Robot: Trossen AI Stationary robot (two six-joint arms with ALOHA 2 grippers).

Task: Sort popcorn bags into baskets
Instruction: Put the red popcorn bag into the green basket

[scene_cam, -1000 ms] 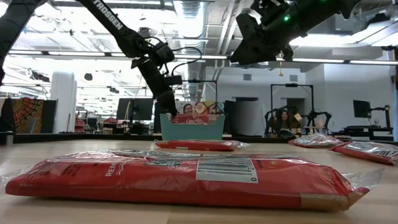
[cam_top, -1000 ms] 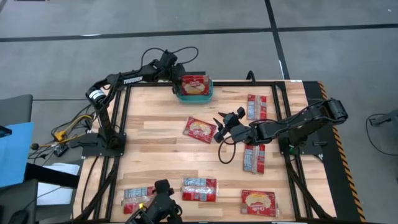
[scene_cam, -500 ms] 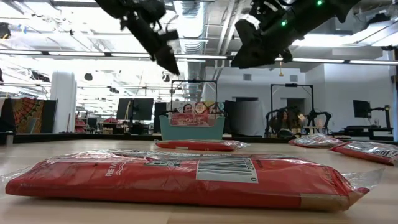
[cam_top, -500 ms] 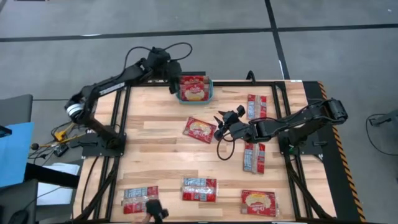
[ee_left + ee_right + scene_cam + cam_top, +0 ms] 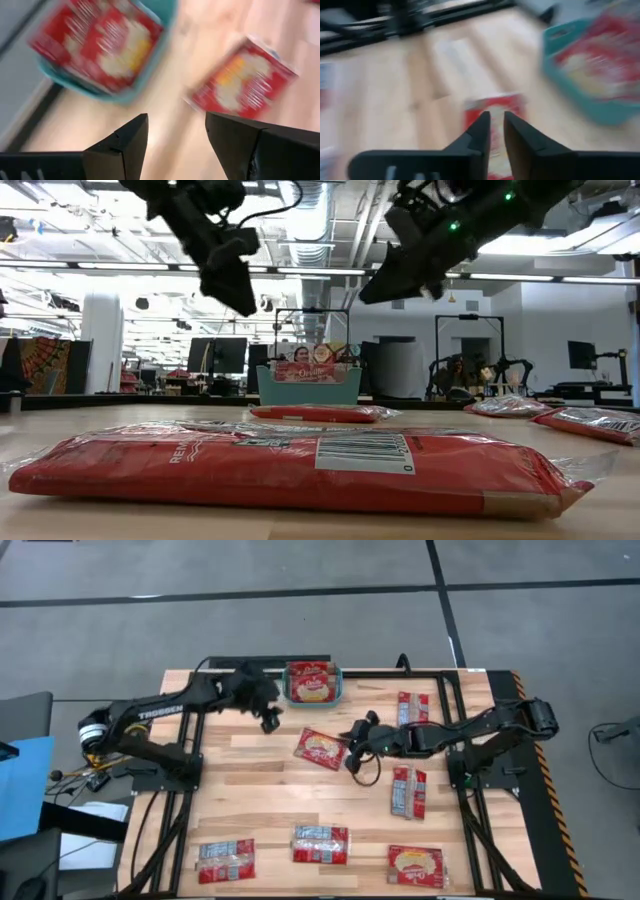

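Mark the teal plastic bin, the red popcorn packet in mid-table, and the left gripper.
Teal plastic bin (image 5: pixel 338 687), high view, on its right rim.
Red popcorn packet in mid-table (image 5: pixel 320 748), high view, on its cream label.
Left gripper (image 5: pixel 270 723), high view, between its fingertips.

Bare wood between basket (image 5: pixel 313 686) and centre bag (image 5: pixel 321 748); both tools overhead.

One popcorn bag (image 5: pixel 311 687) in the basket (image 5: pixel 336 690), six others scattered on table (image 5: pixel 250 790)
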